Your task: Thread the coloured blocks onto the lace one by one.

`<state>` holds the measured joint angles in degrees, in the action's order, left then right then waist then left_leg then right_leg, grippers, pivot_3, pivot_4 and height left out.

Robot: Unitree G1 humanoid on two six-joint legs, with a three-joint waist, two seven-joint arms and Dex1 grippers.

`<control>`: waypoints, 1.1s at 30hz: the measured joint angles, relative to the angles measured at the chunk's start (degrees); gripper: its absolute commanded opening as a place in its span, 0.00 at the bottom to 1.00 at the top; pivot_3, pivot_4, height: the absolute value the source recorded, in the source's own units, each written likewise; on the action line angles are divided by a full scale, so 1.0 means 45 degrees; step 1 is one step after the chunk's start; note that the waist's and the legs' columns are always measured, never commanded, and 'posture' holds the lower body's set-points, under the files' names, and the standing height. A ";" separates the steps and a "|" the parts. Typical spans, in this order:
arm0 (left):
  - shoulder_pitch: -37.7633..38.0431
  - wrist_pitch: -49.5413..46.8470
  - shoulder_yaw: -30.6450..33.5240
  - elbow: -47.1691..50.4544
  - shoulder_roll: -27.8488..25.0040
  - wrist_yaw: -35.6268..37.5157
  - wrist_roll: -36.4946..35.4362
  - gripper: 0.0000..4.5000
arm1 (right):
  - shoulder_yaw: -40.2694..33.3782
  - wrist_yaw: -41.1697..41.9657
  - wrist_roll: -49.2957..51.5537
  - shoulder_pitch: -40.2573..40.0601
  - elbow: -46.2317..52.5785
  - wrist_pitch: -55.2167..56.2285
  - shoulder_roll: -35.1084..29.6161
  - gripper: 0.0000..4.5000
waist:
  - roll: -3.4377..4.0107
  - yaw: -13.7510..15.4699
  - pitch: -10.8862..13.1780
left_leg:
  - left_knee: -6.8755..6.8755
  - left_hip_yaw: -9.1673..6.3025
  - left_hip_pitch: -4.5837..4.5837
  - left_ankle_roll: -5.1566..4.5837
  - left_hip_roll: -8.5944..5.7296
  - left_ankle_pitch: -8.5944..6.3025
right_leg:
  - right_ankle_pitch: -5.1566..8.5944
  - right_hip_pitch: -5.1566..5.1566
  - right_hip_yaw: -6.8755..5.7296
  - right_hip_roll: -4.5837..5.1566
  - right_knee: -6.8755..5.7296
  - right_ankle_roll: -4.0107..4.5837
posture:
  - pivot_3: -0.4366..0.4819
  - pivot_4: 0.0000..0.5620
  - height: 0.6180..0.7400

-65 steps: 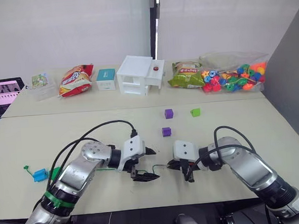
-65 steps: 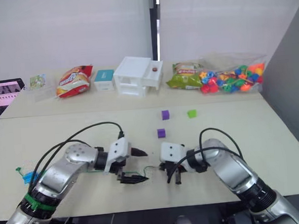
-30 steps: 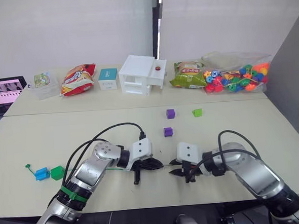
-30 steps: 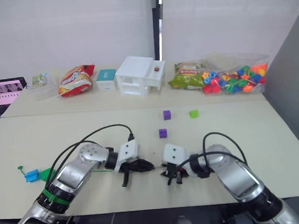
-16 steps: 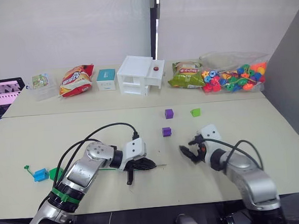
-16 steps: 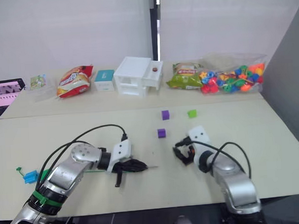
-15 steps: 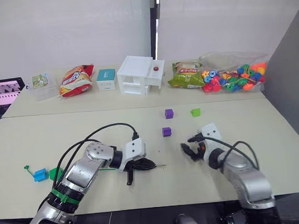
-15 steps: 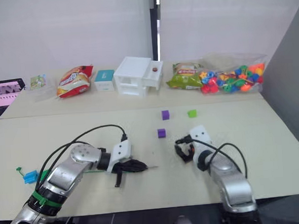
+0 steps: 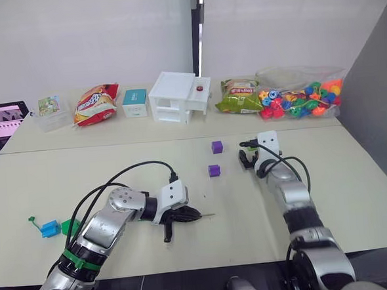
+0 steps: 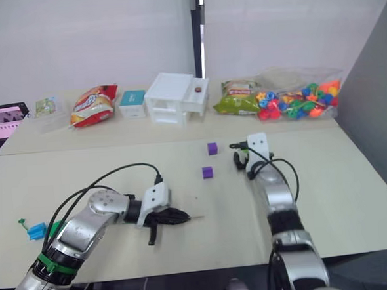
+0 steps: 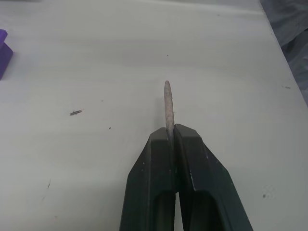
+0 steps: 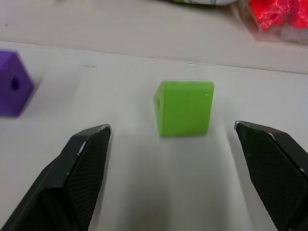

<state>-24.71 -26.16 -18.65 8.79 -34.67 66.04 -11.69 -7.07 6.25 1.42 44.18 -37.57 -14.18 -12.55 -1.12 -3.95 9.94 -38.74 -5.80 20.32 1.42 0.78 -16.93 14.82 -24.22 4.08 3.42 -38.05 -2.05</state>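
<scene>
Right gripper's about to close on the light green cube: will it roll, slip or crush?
Probably stays put: the light green cube sits flat on the table, flat-sided. Looks like hard plastic, so unlikely to crush. Its smooth faces may slip between the right gripper's fingers if squeezed off-centre.

Counter pale beige. Two purple blocks, light green block, blue block, dark green block. Green lace, pale stiff tip. Black end effector fingers. White drawer box, red-orange snack bag, green snack bag, multicoloured beads.
</scene>
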 measured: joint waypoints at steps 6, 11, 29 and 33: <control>0.0058 -0.0096 0.0039 0.0195 -0.0016 -0.0075 -0.0011 0.00 | -0.0468 0.0349 0.0048 0.2267 -0.4695 0.2173 -0.0401 0.79 | 0.0000 -0.0093 0.0000 | 0.0009 0.0001 0.0000 -0.0001 0.0002 0.0000 | 0.0000 -0.0001 0.0004 0.0001 0.0004 0.0000 | 0.48 0.27 1.00; 0.0082 -0.0116 0.0051 0.0361 -0.0038 -0.0083 -0.0012 0.00 | -0.0603 0.0850 0.0390 0.2559 -0.5769 0.3124 -0.0155 0.38 | 0.0001 -0.0219 -0.0001 | 0.0008 -0.0002 0.0001 0.0000 0.0002 0.0000 | 0.0000 0.0000 0.0005 0.0002 0.0001 -0.0001 | 0.48 0.27 1.00; 0.0249 -0.0083 0.0311 0.0301 -0.0230 -0.0075 -0.0048 0.00 | 0.0464 -0.0548 0.1274 -0.4363 1.1455 -0.4518 0.1077 0.26 | 0.0053 -0.0157 -0.0013 | 0.0010 -0.0040 0.0044 -0.0003 0.0006 -0.0002 | 0.0000 -0.0042 -0.0015 -0.0007 -0.0020 -0.0003 | 0.48 0.27 1.00; 0.0187 -0.0077 0.0383 0.0105 -0.0238 -0.0033 -0.0187 0.00 | 0.2306 -0.1087 0.1872 -0.6960 1.7388 -0.8957 0.1396 0.26 | 0.0056 0.0065 -0.0015 | -0.0006 -0.0042 0.0039 -0.0003 -0.0003 -0.0002 | 0.0002 -0.0017 -0.0021 0.0000 -0.0006 -0.0006 | 0.48 0.27 1.00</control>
<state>-23.87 -26.51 -16.93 9.26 -35.74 65.90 -12.53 3.30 1.36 9.84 12.86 40.68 -54.49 -6.27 -0.87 -3.66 9.87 -38.77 -5.99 20.50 1.40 0.77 -16.94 14.83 -24.29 3.98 3.42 -38.08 -2.08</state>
